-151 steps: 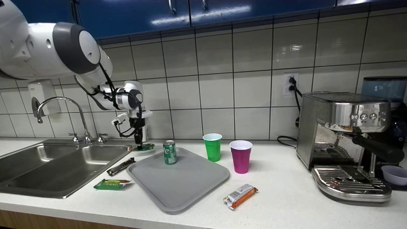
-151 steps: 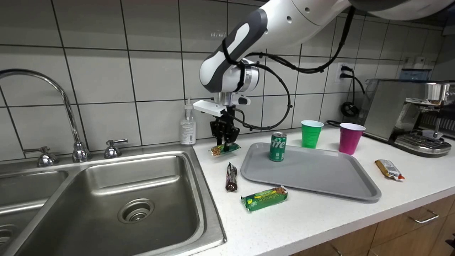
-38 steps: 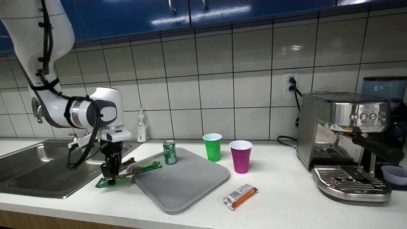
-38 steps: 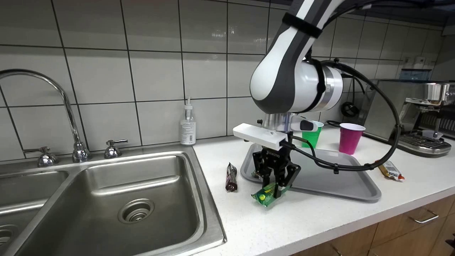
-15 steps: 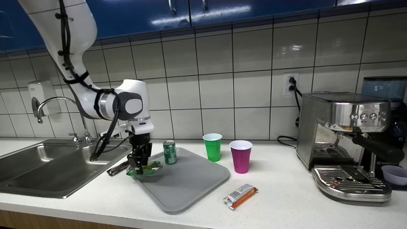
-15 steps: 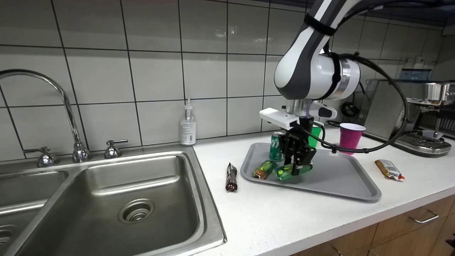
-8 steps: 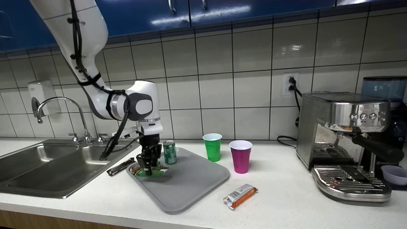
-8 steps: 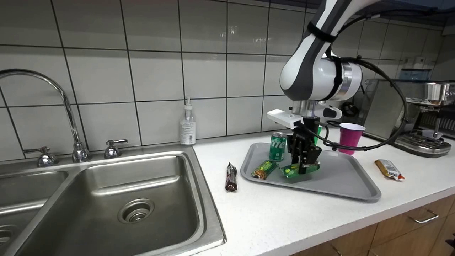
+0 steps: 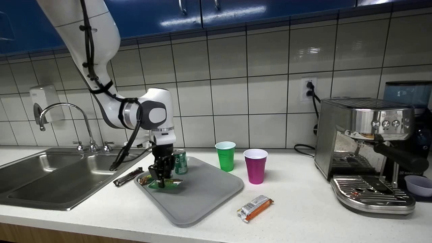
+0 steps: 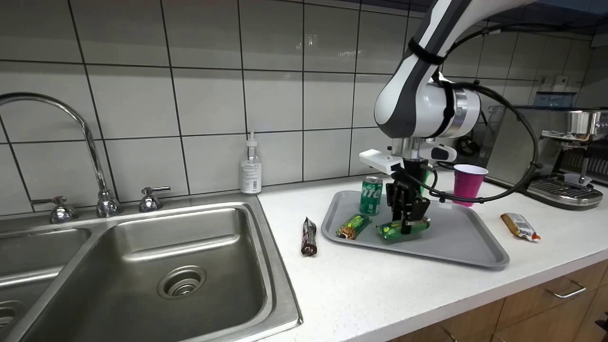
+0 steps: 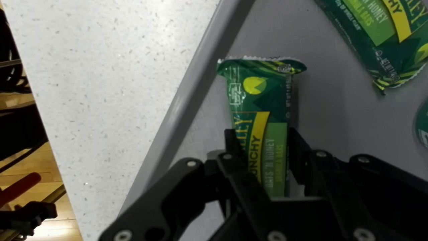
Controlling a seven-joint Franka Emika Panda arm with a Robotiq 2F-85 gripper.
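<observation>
My gripper point(image 9: 162, 184) is shut on a green granola bar point(image 9: 174, 182), low over the left part of the grey tray point(image 9: 202, 202). In the wrist view, the fingers point(image 11: 261, 135) press the long sides of this bar point(image 11: 259, 87); its lower end is hidden by the gripper. Another green bar point(image 10: 354, 226) lies on the tray beside it and also shows in the wrist view point(image 11: 388, 36). A green soda can point(image 10: 371, 195) stands upright on the tray just behind the bars. I cannot tell whether the held bar touches the tray point(image 10: 456, 242).
A dark brown bar point(image 10: 309, 237) lies between sink point(image 10: 280, 280) and tray. A green cup point(image 9: 225, 158) and a purple cup point(image 9: 255, 167) stand behind the tray. An orange-and-white bar point(image 9: 255, 208) lies right of it. A coffee machine point(image 9: 366, 152) stands far right.
Both green bars were on the counter ten seconds ago; one now lies on the tray, the other is in my gripper. Over the last second the gripper moved slightly right and down over the tray.
</observation>
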